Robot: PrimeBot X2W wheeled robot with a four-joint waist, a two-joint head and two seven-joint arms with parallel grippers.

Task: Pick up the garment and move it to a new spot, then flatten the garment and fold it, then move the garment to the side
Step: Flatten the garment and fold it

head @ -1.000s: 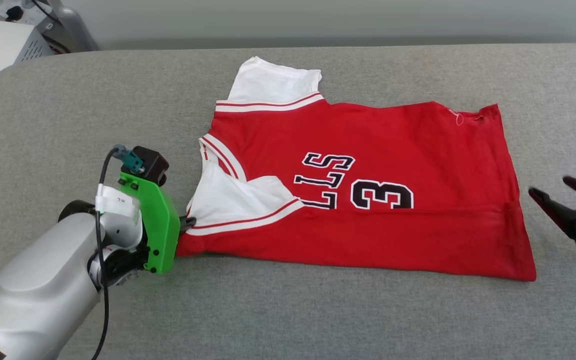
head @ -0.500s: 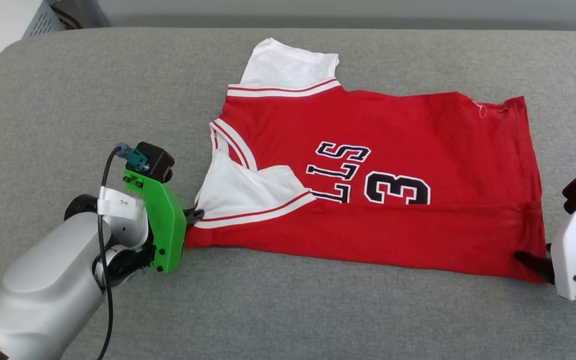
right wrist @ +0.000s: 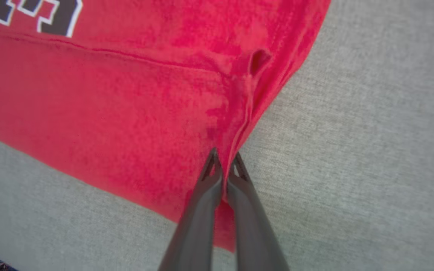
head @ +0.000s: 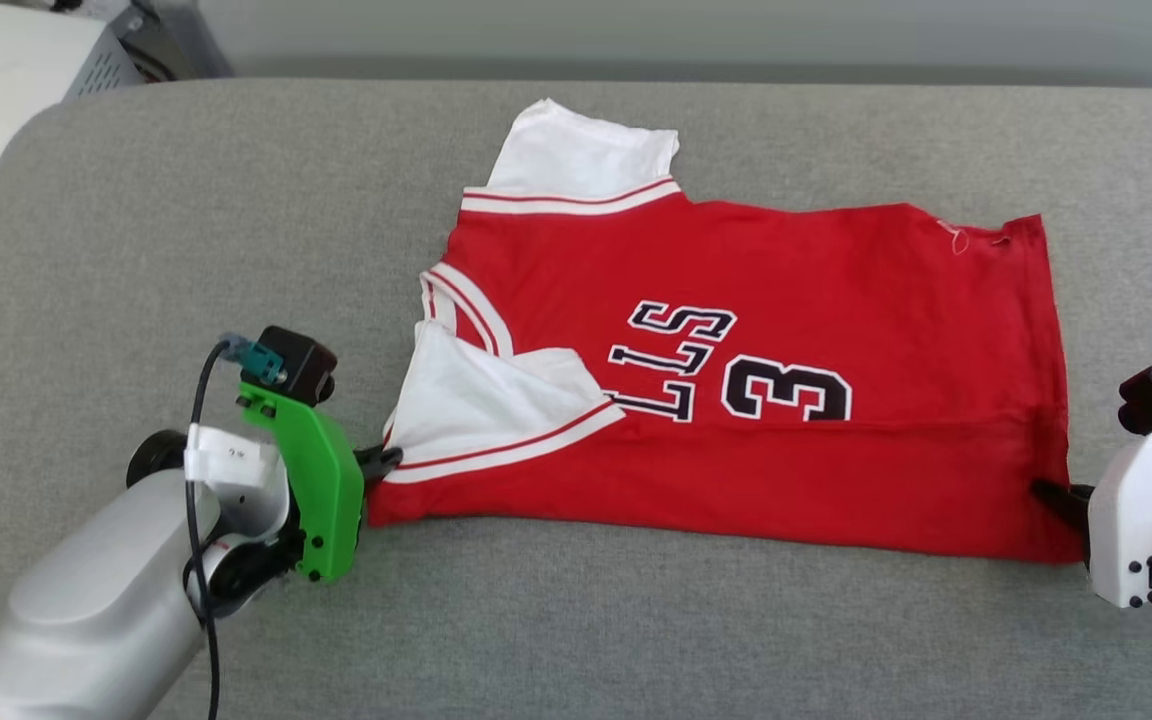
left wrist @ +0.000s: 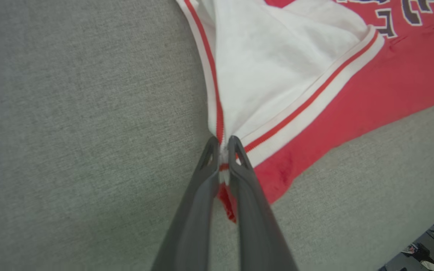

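Head view: garment (head: 756, 400) lies flat on the grey bench (head: 186, 230), centre-right. Collar end is to the robot's left, hem to its right, lettering and the 3 face up. A crease runs along the body just on the near side of the number. Near white sleeve (head: 476, 410) lies doubled onto the red body; far sleeve (head: 576, 160) sticks out past the far edge. Left claw (head: 383, 462) is at the near-left corner, right claw (head: 1056, 495) at the near-right hem corner, both tips on cloth. White box (head: 6, 70) sits off the bench, far left.

Left wrist view: left claw (left wrist: 222, 141) is closed, pinching the garment (left wrist: 277, 75) at the striped trim where white sleeve meets red body. A strip of red cloth shows between the fingers.

Right wrist view: right claw (right wrist: 224, 156) is closed, gripping the red hem edge of the garment (right wrist: 126, 113). Cloth bunches into a ridge running up from the tips. Bare bench (right wrist: 371, 131) lies beside it.
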